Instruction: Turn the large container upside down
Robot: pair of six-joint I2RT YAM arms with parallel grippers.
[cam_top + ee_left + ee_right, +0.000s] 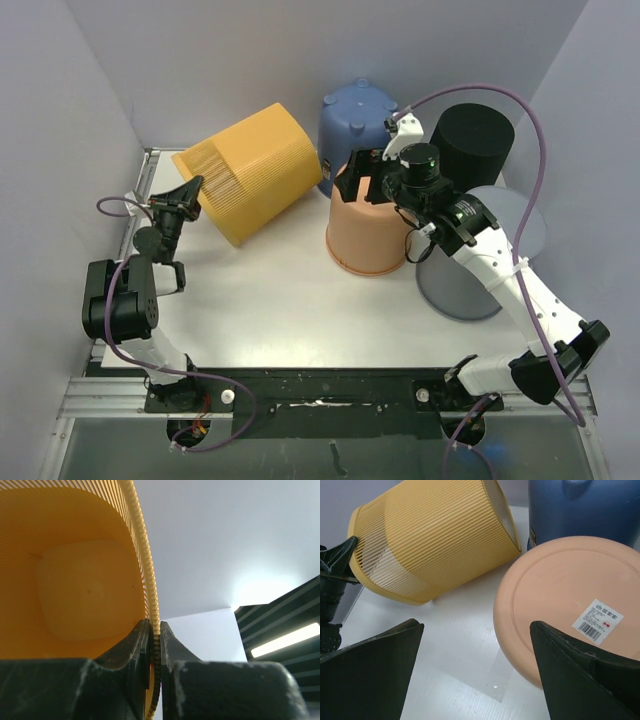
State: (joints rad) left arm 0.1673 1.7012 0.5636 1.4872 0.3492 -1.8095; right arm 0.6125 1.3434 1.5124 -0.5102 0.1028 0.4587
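On my far left, the left hand (190,195) is closed on the rim of the yellow basket (255,180). In the left wrist view one finger is inside the rim and the other outside, with the ribbed edge pinched between them. I take this basket to be the large container of the task. It lies tilted on its side at about 11 o'clock on the desk (290,320), with the mouth toward 8 o'clock and the base toward 2 o'clock, near the blue container (355,115). I think the grip is on the rim because the rim works as a lever: lifting it over should roll the basket onto its mouth. So I judge the turn to be about half done, the mouth not yet down.

Further right, at the middle of the desk, a peach bucket (365,235) stands with its base up, and a label (599,620) is on that base. The right hand (362,180) hovers over its 10 o'clock edge, wide open and holding nothing. It may wait there to steady the basket, but this is only my guess.

At 1 o'clock is a black cylinder (475,140), and at 3 o'clock a grey bin (480,270). The basket should not swing into these neighbours.
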